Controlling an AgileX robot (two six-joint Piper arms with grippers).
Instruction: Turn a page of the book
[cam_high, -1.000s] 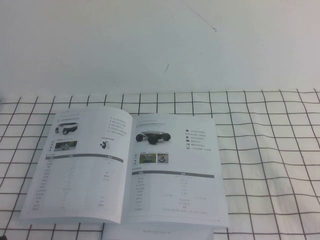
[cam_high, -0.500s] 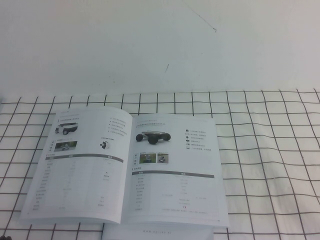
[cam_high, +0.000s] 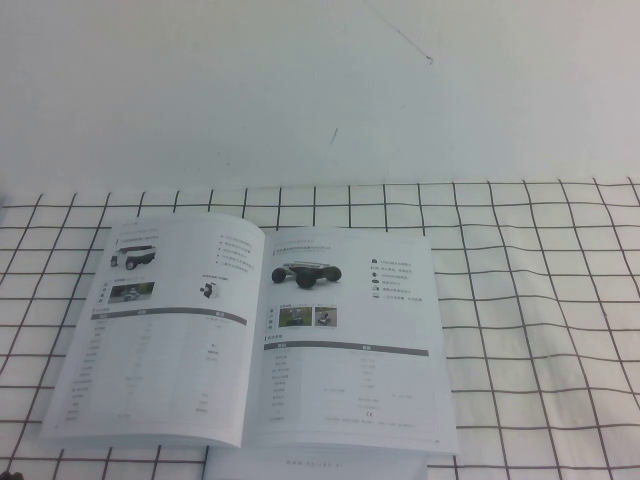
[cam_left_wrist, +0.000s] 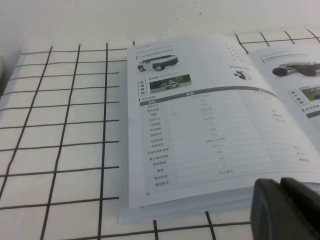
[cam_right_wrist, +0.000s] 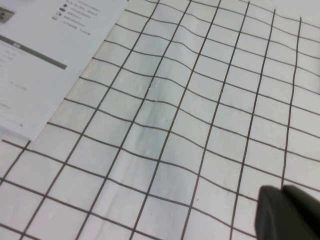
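The book (cam_high: 260, 340) lies open and flat on the black-grid white cloth (cam_high: 540, 300), left of centre. The page (cam_high: 160, 340) is the left leaf, with its small white vehicle side up and a grey table bar; its other side is hidden. The right leaf (cam_high: 350, 350) shows a dark chassis picture. Only the tip of my left gripper shows in the high view. In the left wrist view my left gripper (cam_left_wrist: 281, 186) is shut and empty, just off the near edge of the page (cam_left_wrist: 200, 115). In the right wrist view my right gripper (cam_right_wrist: 281, 192) is shut and empty over bare cloth, away from the book's right corner (cam_right_wrist: 45, 55).
A white sheet edge (cam_high: 320, 465) sticks out under the book's near edge. A white wall (cam_high: 320, 90) stands behind the cloth. The dark tip of my left gripper shows at the near left corner. Grid cloth spreads to the right of the book.
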